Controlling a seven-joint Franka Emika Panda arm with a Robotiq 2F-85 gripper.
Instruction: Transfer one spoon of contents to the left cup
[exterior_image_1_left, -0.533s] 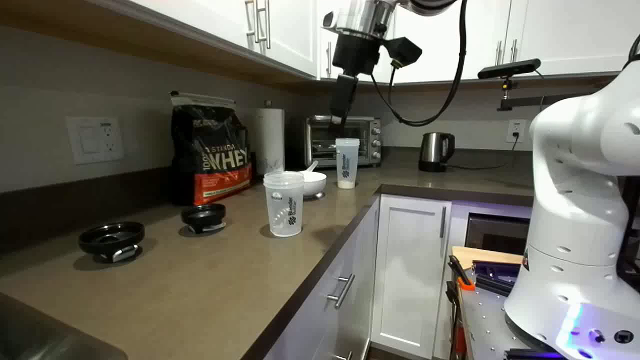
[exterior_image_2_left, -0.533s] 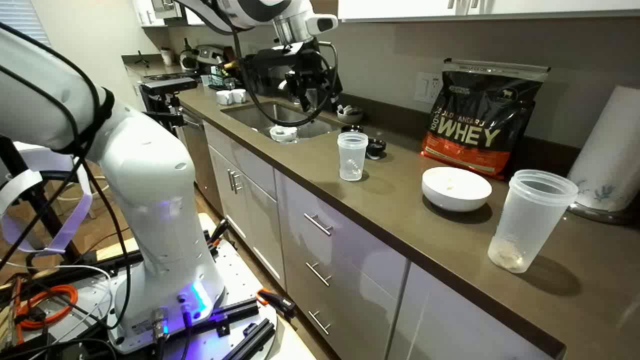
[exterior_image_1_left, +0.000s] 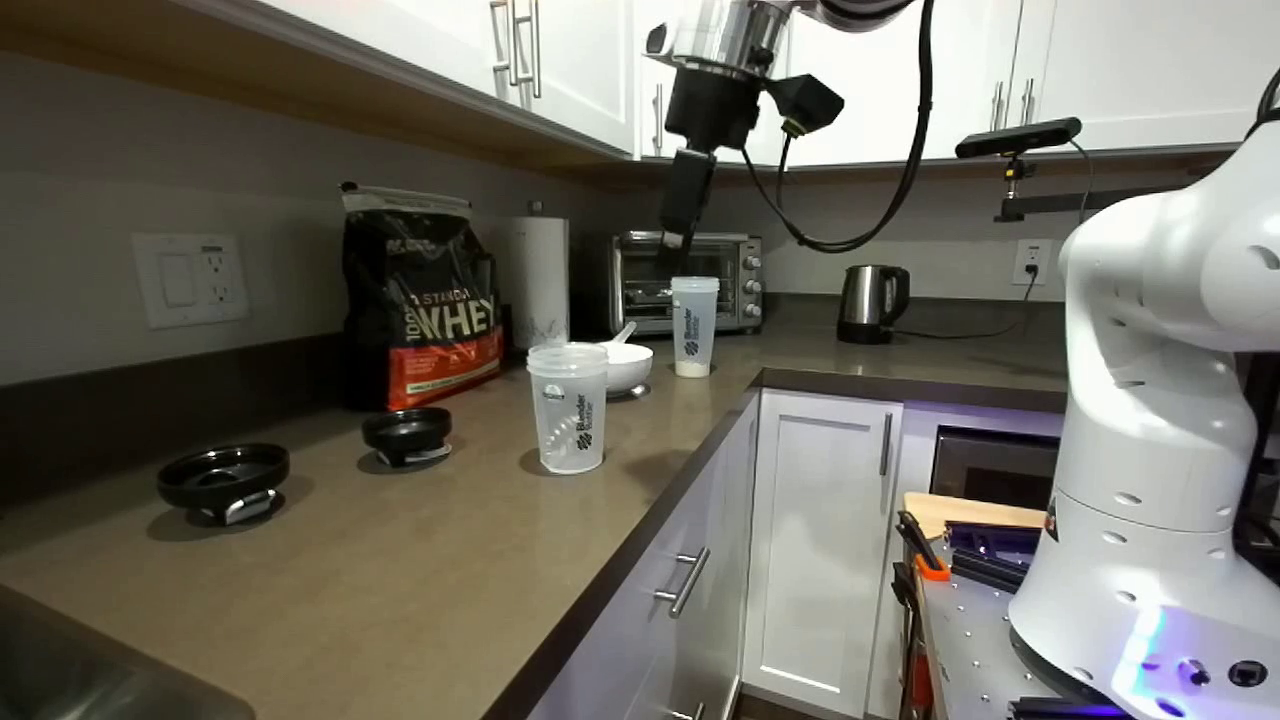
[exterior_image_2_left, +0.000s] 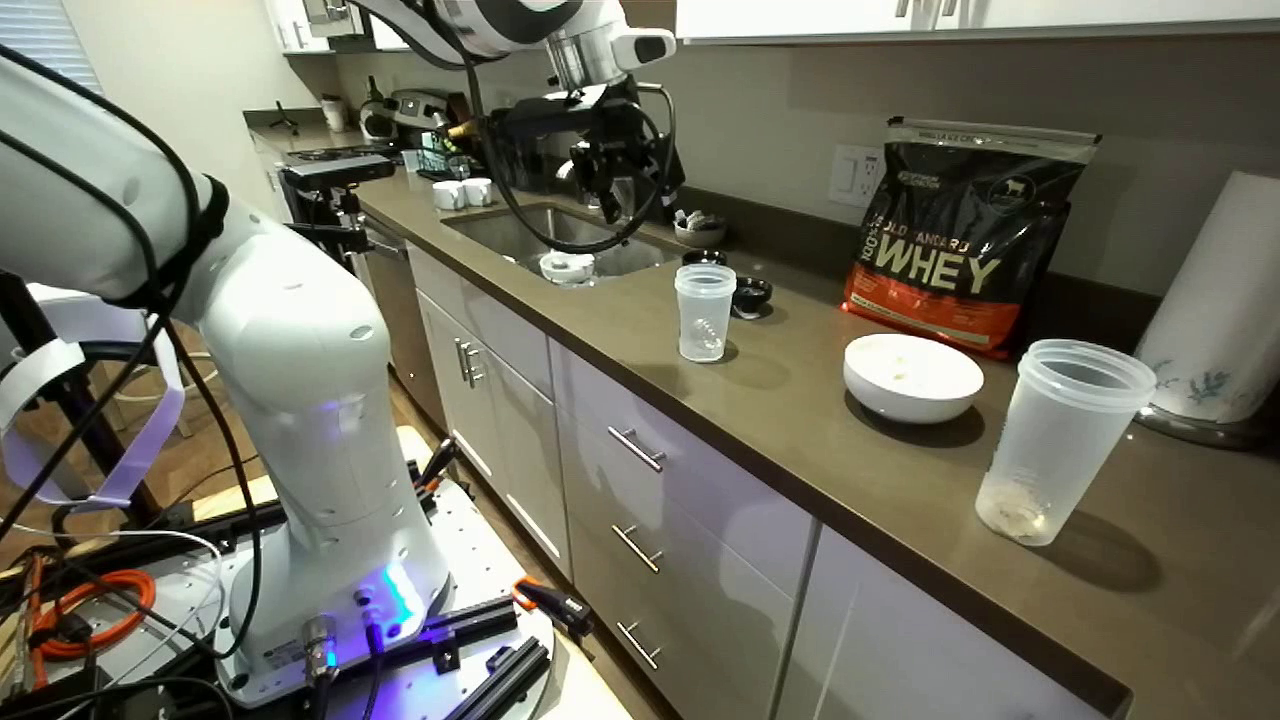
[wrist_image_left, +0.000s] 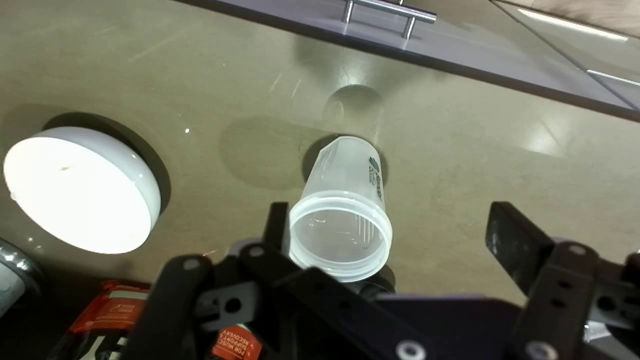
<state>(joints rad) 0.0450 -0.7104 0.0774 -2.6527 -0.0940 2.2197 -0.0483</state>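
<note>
In the wrist view the black two-fingered gripper (wrist_image_left: 395, 227) is spread wide, its fingers (wrist_image_left: 520, 250) well apart across the lower half of the frame. At the centre the wide, slightly tapered cup of white translucent plastic (wrist_image_left: 345, 172) stands upright on the brown-grey countertop (wrist_image_left: 465, 175). One finger overlaps the left of its rim in that view, yet in both exterior views the gripper hangs high, well apart from it. In an exterior view the fingertips are hard to tell from the dark shapes behind them.

The small pale spoon (exterior_image_1_left: 625, 332) shows only as a handle tilted up above the round white bowl (exterior_image_1_left: 632, 368), near the middle of an exterior view; its lower end is hidden. In the wrist view the bowl lies at the left, its inside washed out by glare.

A second translucent cup with pale powder at its base (exterior_image_2_left: 1065, 440) stands at the lower right of an exterior view; behind it the white paper-towel roll (exterior_image_2_left: 1215, 310) is cut off by the right edge. The black-and-red whey bag (wrist_image_left: 120, 310), lower left in the wrist view, is cropped and partly covered by the gripper.
</note>
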